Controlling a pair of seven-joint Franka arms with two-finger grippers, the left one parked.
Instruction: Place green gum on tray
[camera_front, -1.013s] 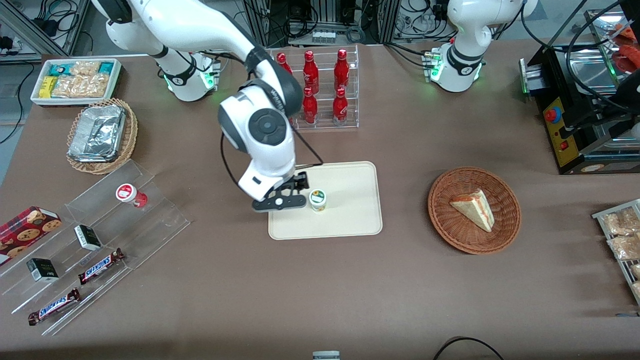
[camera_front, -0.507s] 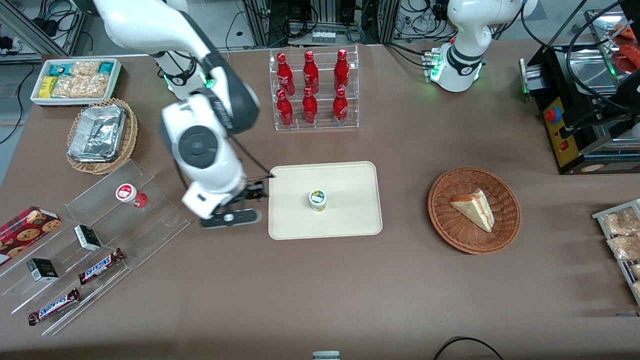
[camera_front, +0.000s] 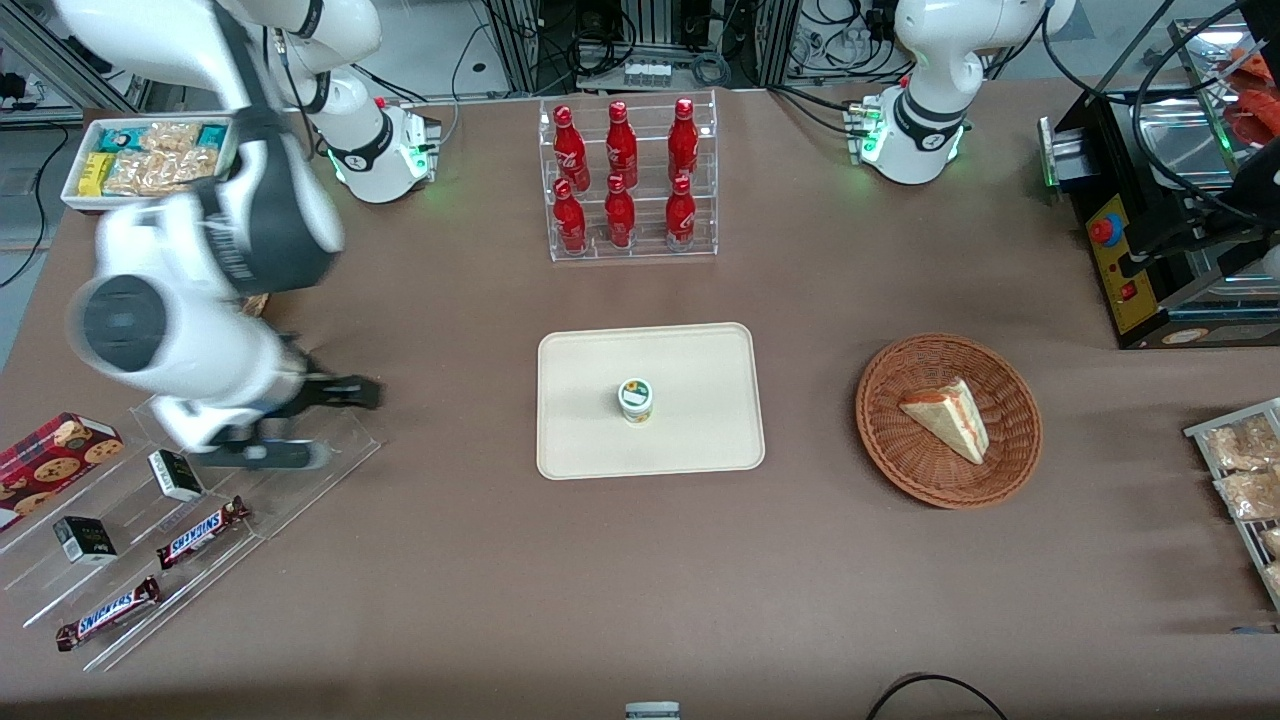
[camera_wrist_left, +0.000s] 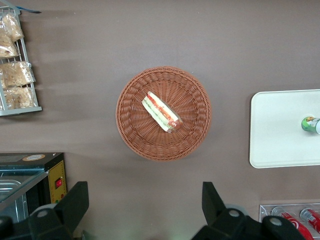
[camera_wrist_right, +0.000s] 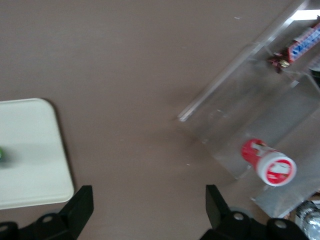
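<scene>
Brown tabletop: we see green gum (camera_front: 635, 400) upright on the tray (camera_front: 700, 440); light, rigid, best grabbed round its sides. Gripper (camera_front: 335, 420) sits spread, empty, over the acrylic rack (camera_front: 330, 450).

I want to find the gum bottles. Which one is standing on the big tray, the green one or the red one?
The green gum stands on the tray. The red gum bottle lies on the clear display steps, under the gripper, whose fingers are spread open and empty.
</scene>
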